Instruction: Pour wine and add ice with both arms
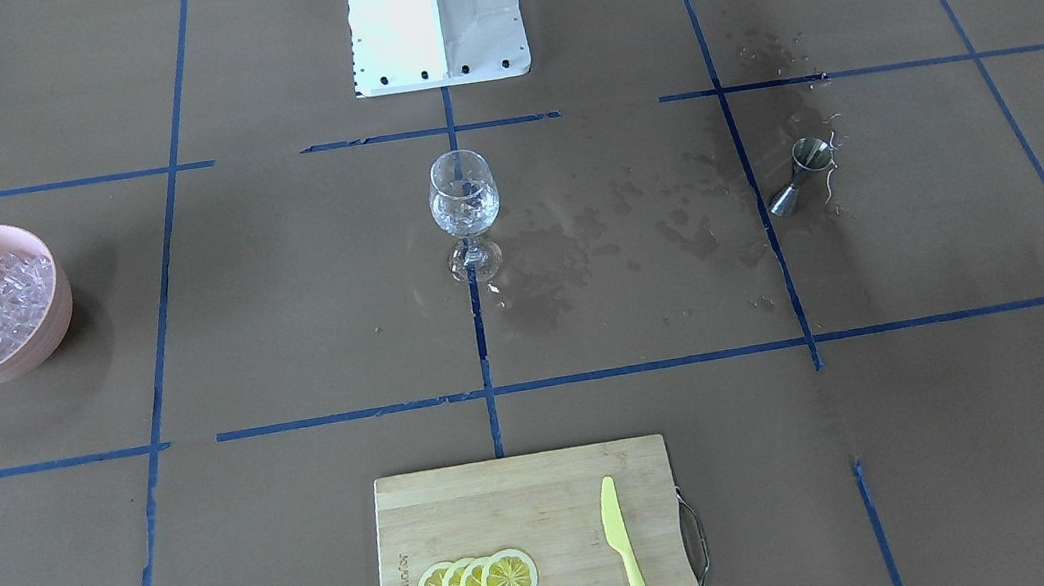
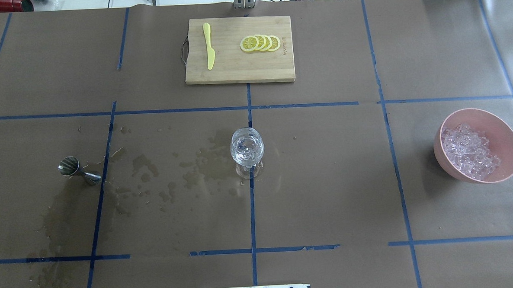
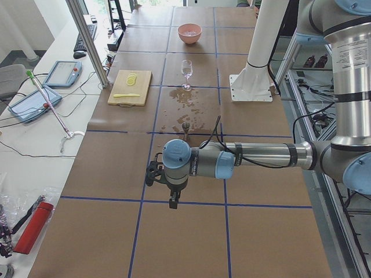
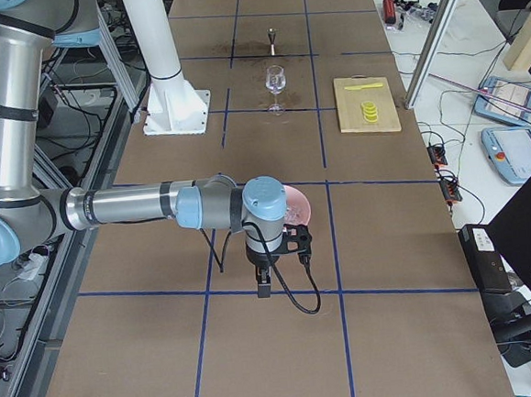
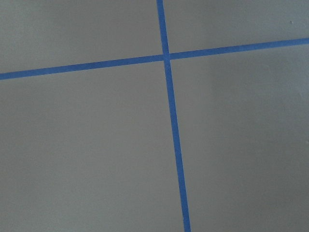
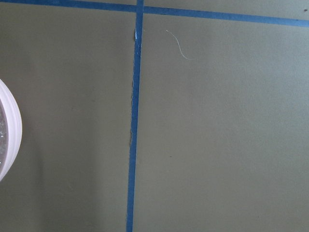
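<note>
At table centre, the wine glass seemingly held wine and ice, bowl at three o'clock, jigger at nine; both steps looked done, so left gripper and right gripper, fingers' spread untellable, needed only parking.

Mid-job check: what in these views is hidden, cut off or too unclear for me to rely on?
- Left gripper: appears only in the exterior left view, small and edge-on; open or shut cannot be told.
- Right gripper: appears only in the exterior right view; same limit.
- Wine glass: its clear contents are too small to sort out.
- Jigger: inside is dark, so its fill is unreadable.
- Pink bowl: cut off by the right wrist view's left edge.
</note>
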